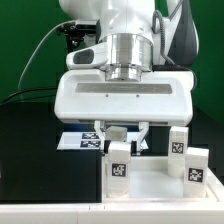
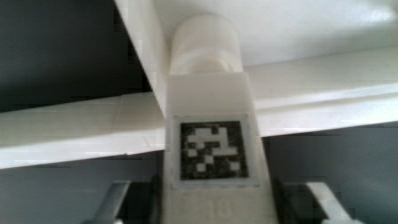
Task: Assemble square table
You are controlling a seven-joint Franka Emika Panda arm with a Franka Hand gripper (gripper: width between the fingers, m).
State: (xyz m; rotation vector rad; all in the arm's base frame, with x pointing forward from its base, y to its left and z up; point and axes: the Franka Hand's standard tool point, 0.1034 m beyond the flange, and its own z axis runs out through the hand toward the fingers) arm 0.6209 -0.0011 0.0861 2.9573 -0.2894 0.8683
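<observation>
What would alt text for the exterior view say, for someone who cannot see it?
A white robot gripper reaches down over a tag-marked white table leg standing on a white square tabletop. Two more tagged legs stand on the exterior view's right, with the marker board lying behind on the black table.
</observation>
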